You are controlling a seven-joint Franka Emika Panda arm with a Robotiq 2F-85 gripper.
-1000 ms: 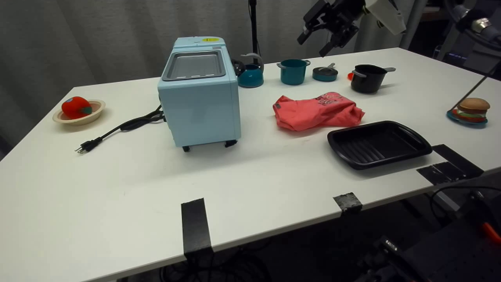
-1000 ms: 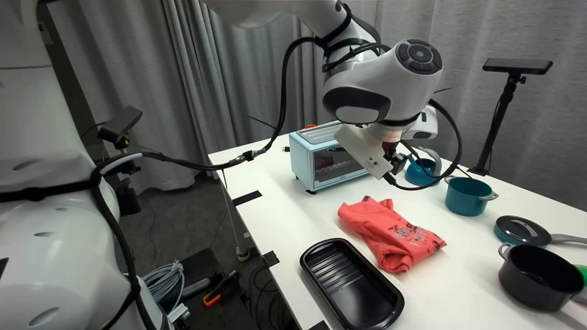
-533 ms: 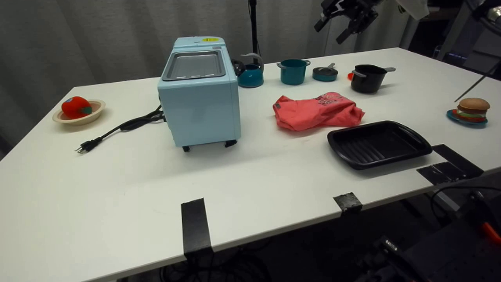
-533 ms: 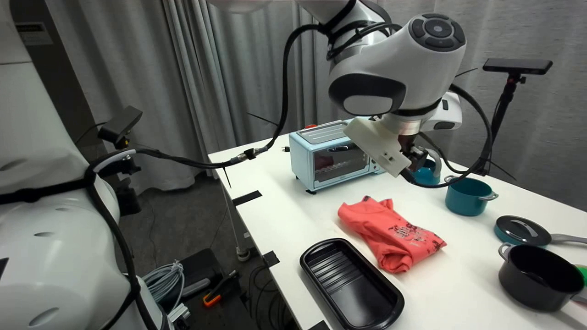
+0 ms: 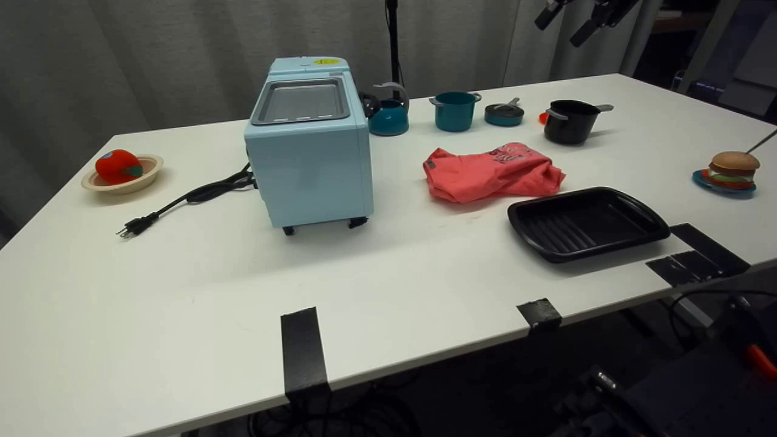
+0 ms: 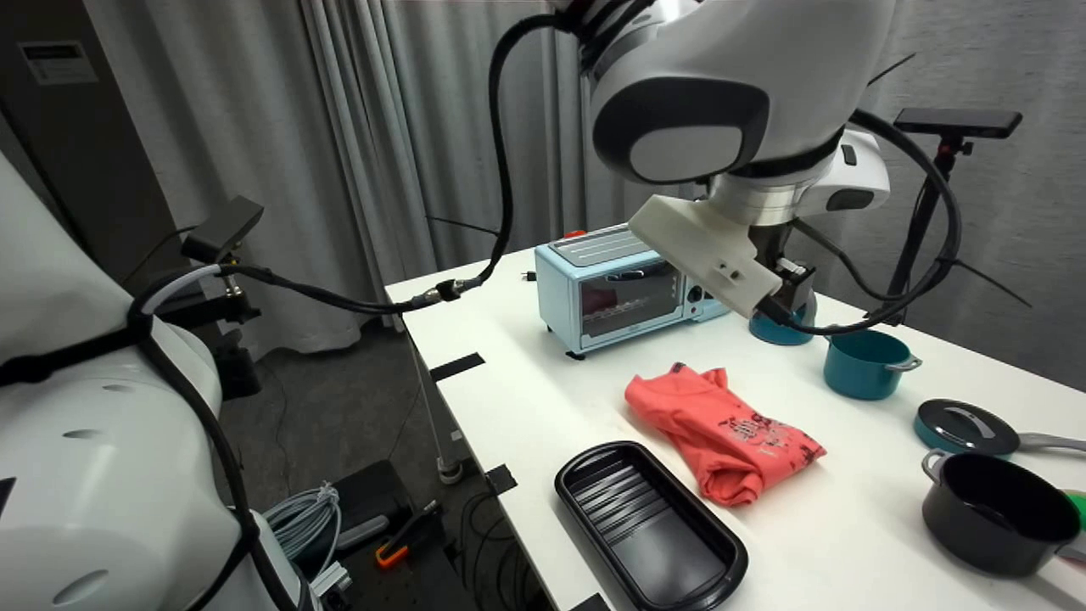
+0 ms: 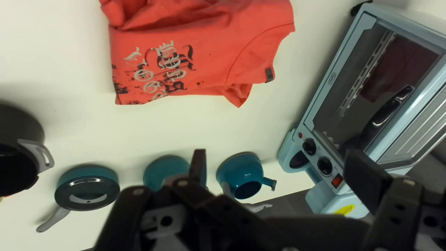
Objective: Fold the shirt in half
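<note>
The coral-red shirt (image 5: pixel 491 173) lies on the white table as a rumpled, folded bundle. It also shows in an exterior view (image 6: pixel 713 424) beside the black tray. In the wrist view the shirt (image 7: pixel 209 52) has its lettered print facing up, its neckline with a small dark tag to the right, and its upper part cut off by the frame's top. My gripper (image 5: pixel 564 29) is high above the table, apart from the shirt. In the wrist view the gripper (image 7: pixel 275 157) has its fingers wide apart with nothing between them. Its fingers are hidden behind the wrist mount in an exterior view.
A black ridged tray (image 5: pixel 589 224) sits close to the shirt. A light-blue toaster oven (image 6: pixel 628 293) stands on the shirt's other side. A teal kettle (image 5: pixel 389 118), a teal pot (image 5: pixel 455 112), a lidded pan (image 5: pixel 504 114) and a black pot (image 5: pixel 569 124) line the back.
My gripper has moved up and to the right in an exterior view, nearly leaving the frame. Its fingers stay apart. The shirt and the other objects have not moved.
</note>
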